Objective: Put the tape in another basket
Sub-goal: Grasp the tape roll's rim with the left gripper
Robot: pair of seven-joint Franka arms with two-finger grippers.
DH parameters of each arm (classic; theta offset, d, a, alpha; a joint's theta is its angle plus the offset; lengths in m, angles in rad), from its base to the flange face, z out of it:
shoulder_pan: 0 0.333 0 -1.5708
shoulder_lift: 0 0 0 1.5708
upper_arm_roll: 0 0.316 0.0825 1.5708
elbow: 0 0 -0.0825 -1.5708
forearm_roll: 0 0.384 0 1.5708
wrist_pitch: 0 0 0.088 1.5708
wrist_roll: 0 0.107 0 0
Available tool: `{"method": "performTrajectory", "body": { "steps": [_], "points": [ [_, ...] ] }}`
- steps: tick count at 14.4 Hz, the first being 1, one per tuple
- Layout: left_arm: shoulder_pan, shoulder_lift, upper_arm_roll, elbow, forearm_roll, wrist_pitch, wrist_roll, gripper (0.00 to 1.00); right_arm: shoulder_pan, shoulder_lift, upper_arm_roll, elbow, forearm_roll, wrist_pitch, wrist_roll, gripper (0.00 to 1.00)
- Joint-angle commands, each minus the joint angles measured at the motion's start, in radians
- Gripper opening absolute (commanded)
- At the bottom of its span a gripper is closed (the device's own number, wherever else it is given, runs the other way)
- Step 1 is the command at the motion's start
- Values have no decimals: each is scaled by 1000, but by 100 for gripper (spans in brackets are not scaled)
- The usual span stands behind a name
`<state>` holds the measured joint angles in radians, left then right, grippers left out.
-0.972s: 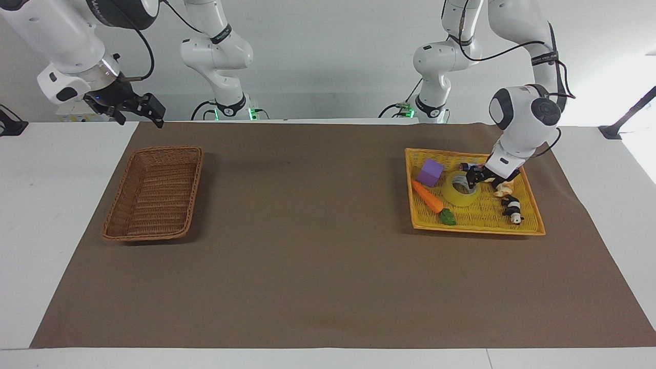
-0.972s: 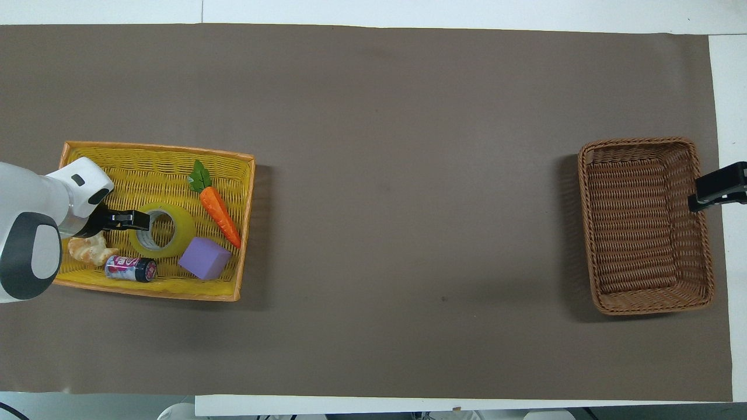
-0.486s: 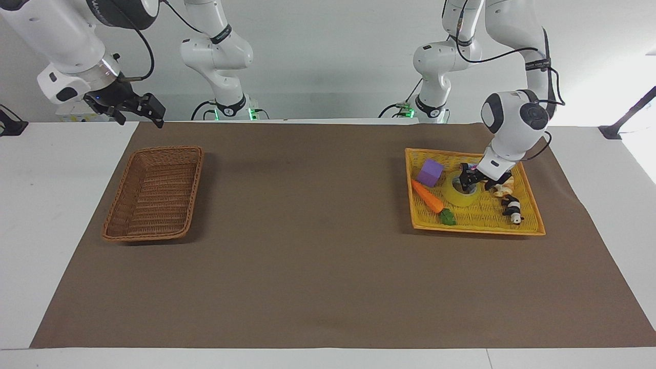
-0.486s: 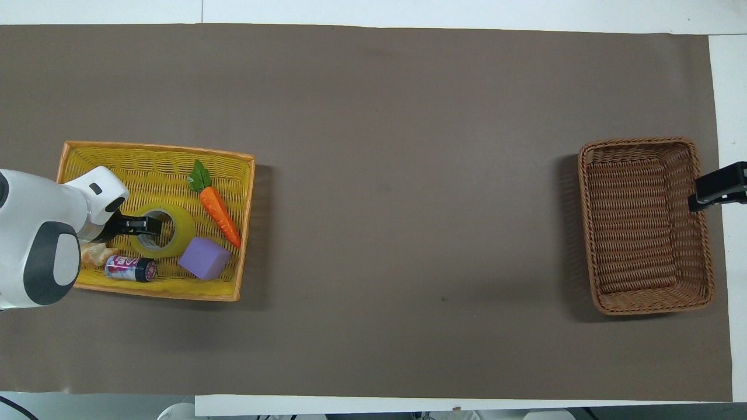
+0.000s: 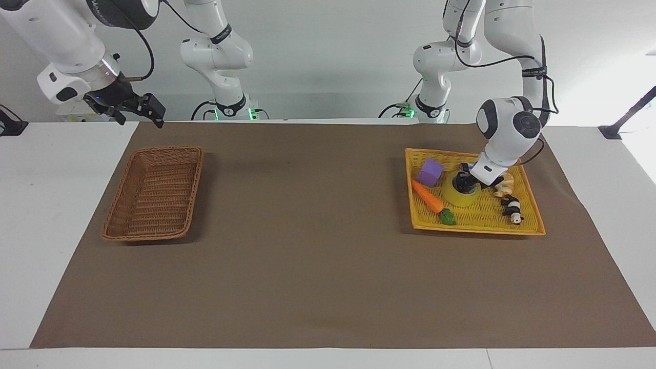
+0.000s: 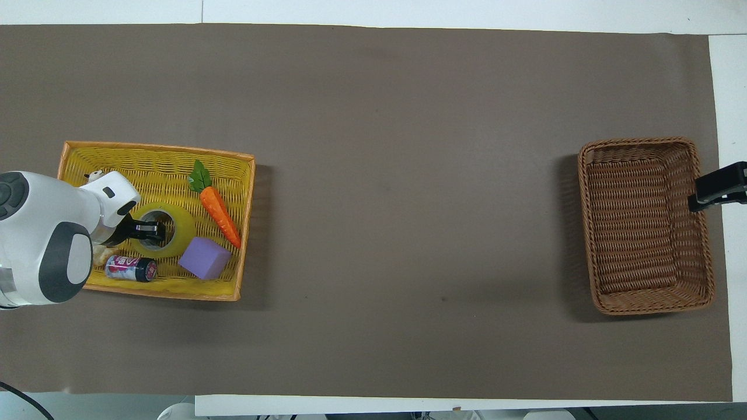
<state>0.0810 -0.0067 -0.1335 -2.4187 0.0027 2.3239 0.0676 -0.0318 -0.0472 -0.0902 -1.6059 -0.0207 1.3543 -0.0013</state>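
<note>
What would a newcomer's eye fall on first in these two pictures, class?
First, the bright yellow basket at the left arm's end of the table, crowded with a carrot, a purple block and the tape, with the left end effector down at the roll. Next, the brown basket at the right arm's end, with the right end effector waiting above the table near it.

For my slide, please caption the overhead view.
Left gripper at yellow translucent tape roll in yellow woven basket.

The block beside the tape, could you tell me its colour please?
Purple block; clearest in the overhead view.
</note>
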Motion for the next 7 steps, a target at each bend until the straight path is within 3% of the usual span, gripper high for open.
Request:
{"method": "performTrajectory", "body": {
  "steps": [1,3,7],
  "points": [
    [-7,4,9,33,13,-17,1,0,0,-17,0,-14,2,-8,-12,100],
    [-7,4,9,116,13,-107,3,0,0,-17,0,-14,2,-8,-12,100],
    [-13,59,3,390,-4,-318,-12,0,0,-17,0,-14,2,-8,-12,100]
  ]
}}
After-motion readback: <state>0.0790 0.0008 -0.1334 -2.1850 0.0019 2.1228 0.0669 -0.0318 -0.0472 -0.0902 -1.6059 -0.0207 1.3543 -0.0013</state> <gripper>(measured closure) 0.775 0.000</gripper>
